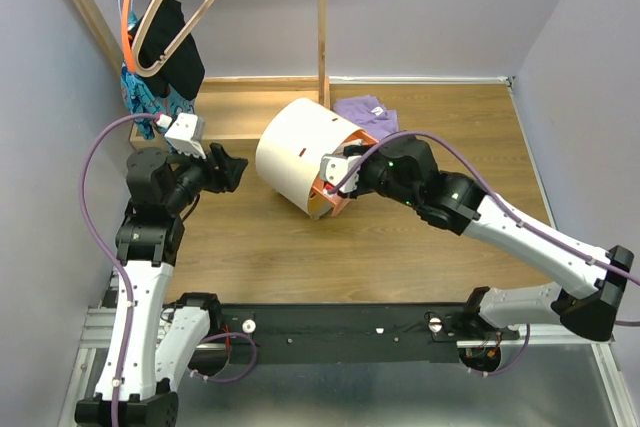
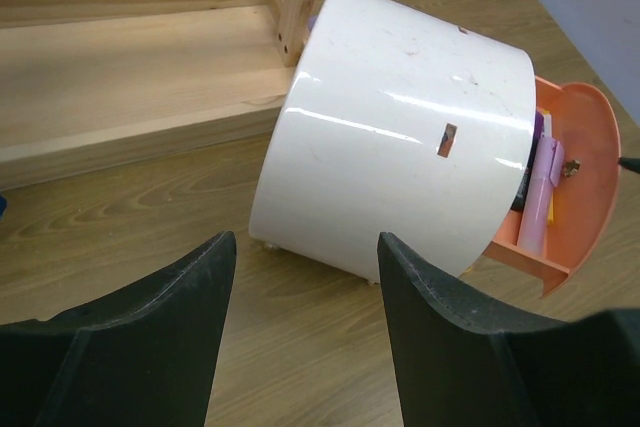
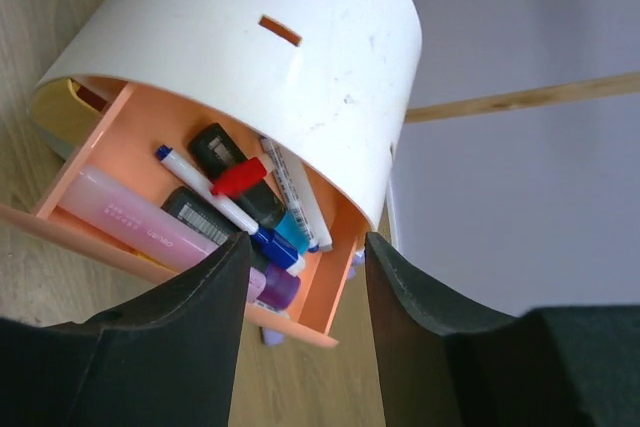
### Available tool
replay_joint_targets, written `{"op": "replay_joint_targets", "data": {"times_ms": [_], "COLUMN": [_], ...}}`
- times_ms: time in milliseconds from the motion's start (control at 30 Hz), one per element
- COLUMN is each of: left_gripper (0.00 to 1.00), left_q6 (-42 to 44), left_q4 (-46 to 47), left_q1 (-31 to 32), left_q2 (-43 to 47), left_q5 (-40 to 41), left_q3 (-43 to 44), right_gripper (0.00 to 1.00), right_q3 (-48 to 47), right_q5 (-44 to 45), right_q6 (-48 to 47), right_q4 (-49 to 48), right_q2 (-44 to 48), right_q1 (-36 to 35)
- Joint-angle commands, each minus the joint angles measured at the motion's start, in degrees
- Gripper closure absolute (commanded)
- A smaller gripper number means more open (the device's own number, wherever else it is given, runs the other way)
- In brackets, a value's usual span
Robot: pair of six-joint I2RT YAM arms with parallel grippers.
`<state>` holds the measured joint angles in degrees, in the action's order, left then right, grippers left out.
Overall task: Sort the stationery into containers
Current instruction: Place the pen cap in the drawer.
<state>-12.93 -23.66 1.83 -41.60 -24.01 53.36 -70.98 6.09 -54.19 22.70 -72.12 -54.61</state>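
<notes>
The cream-white drum container (image 1: 298,150) stands mid-table, its orange drawer (image 1: 336,194) pulled out toward my right arm. In the right wrist view the drawer (image 3: 95,162) holds stationery: a pink marker (image 3: 130,222), a white pen with a blue cap (image 3: 215,202), a red-capped marker (image 3: 240,175), black markers (image 3: 215,147), a purple one (image 3: 278,287) and thin white pens (image 3: 295,192). My right gripper (image 3: 306,242) hangs open just over the drawer's corner, holding nothing. My left gripper (image 2: 305,247) is open and empty, a short way left of the container (image 2: 400,127).
A wooden tray (image 1: 240,107) lies behind the container, with an upright wooden post (image 1: 322,17) at its right end. A purple cloth (image 1: 365,109) sits behind the drum. Hangers with clothes (image 1: 160,37) hang at the back left. Walls close in on both sides.
</notes>
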Motion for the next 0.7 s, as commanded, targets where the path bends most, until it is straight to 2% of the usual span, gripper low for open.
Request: {"op": "replay_joint_targets", "data": {"times_ms": [0,67,100,200,500,667], "left_gripper": [0.33,0.33,0.33,0.35,0.39,0.4], "left_q6": [1.8,2.9,3.0,3.8,3.6,3.1], "left_q4": [2.4,2.7,3.7,6.4,9.6,11.1], "left_q1": [-0.4,-0.4,-0.4,-0.4,-0.4,-0.4], "left_q2": [-4.4,-8.0,-9.1,-13.1,-24.2,-27.9], "left_q5": [-3.9,-3.6,-3.2,-1.7,-0.3,-0.3], "left_q3": [1.0,3.0,3.5,4.9,9.5,10.9], "right_gripper": [0.59,0.75,0.87,0.99,0.99,0.99], "right_q3": [-1.3,0.4,2.0,5.0,10.8,10.5], "right_q5": [4.5,4.9,4.7,4.5,2.1,-1.0], "right_q6": [7.3,8.2,8.4,9.4,9.7,9.5], "right_q4": [4.5,6.6,7.5,9.4,7.4,3.7], "right_q2": [5.0,7.4,8.1,9.7,9.7,6.5], "right_q1": [0.3,0.3,0.3,0.4,1.4,6.3]}}
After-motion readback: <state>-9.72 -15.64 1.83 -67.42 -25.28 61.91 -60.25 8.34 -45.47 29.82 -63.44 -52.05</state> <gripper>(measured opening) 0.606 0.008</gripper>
